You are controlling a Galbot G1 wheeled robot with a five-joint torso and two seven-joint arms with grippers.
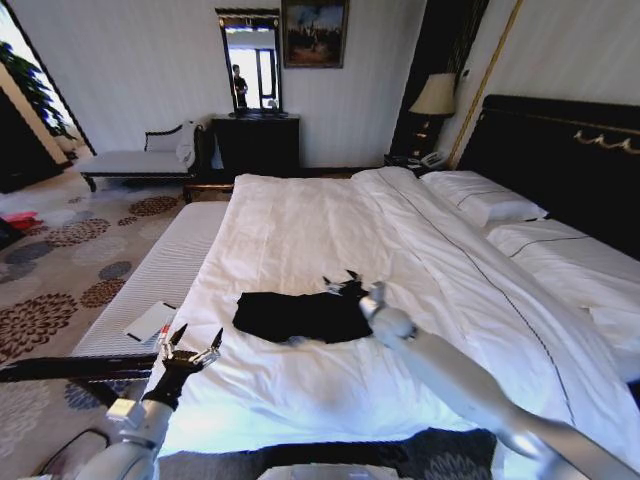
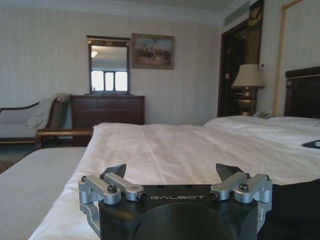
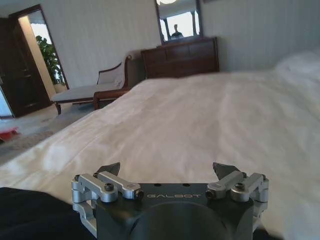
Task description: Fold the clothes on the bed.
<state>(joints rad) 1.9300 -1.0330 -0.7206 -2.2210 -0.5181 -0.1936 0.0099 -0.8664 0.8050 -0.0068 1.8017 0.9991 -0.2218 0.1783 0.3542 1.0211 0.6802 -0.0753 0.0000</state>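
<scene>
A: Head view first: the black T-shirt lies flat on the white bed, near the foot end. The right gripper hangs just over the shirt's far corner, fingers spread, holding nothing. The left gripper is over the bed's near left edge, fingers also apart.

B: How will the shirt handle?

A: Soft and light, I'd judge, limp cloth that sags and drags. Best pinched at a hem or sleeve edge, taking care not to catch the duvet beneath.

B: Anything in the way?

A: A pale bench runs along the bed's left side with a notepad on it, close to the left arm.

B: Left wrist view?

A: Left gripper open, black cloth low at one side, the dresser far behind.

B: Right wrist view?

A: Right gripper open over white bedding, black cloth at its near corner.
</scene>
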